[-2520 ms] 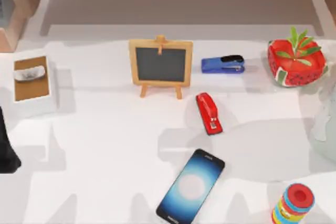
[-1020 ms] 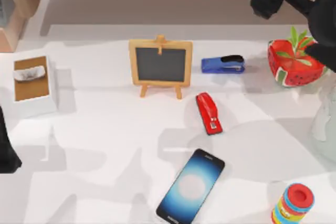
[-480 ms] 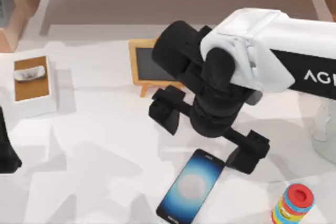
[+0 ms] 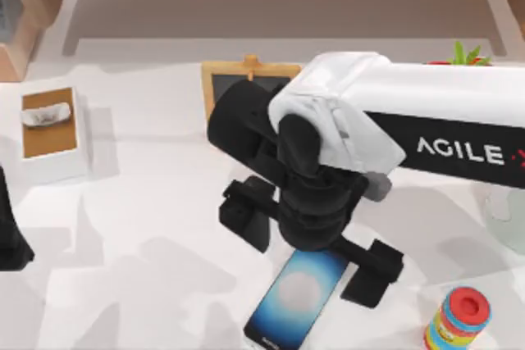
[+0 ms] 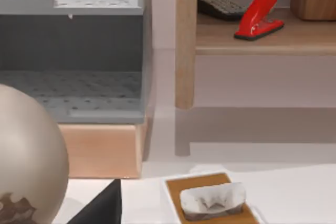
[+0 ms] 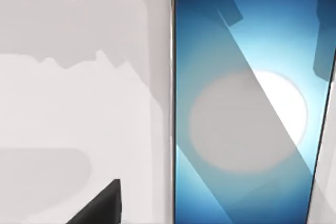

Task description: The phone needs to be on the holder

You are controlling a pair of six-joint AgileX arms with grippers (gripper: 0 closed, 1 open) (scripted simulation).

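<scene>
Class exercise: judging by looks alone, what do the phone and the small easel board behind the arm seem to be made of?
The phone: likely glass-fronted, glossy; its blue screen glows smoothly inside a thin dark rim. The easel board: apparently light wood, matte, framing a dark slate-like panel. The right gripper hangs open above the phone.

white lettering "agile" — cut off at the picture's edge — on the right arm [image 4: 443, 141]'s black band.

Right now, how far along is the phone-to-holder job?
Done: right gripper is positioned over the phone, fingers spread wide. In hand: nothing gripped; the phone lies flat on the table. Left: close, lift, set it on the holder. Left arm sits parked at the table's left edge.
</scene>
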